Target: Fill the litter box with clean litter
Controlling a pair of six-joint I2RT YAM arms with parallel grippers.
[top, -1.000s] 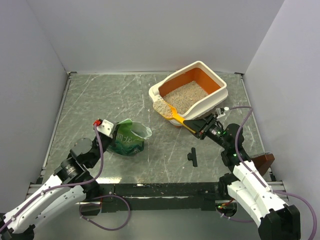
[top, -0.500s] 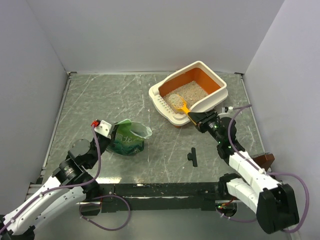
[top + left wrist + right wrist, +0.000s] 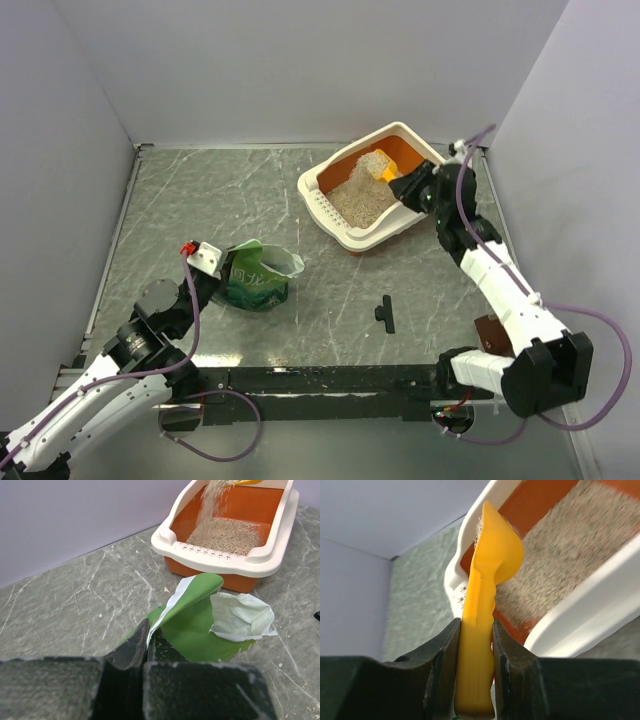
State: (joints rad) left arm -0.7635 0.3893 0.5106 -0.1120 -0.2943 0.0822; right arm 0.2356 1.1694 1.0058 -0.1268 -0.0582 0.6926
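My right gripper (image 3: 474, 645) clamps the handle of the yellow scoop (image 3: 496, 555), its bowl tipped over the litter box (image 3: 352, 238) at the far right of the table (image 3: 220, 200), clean litter (image 3: 358, 203) streaming onto the heap inside. I should tilt slowly and hold the bowl inside the rim. My left gripper (image 3: 145, 642), pinched shut on the green bag (image 3: 192, 625), should steady it.
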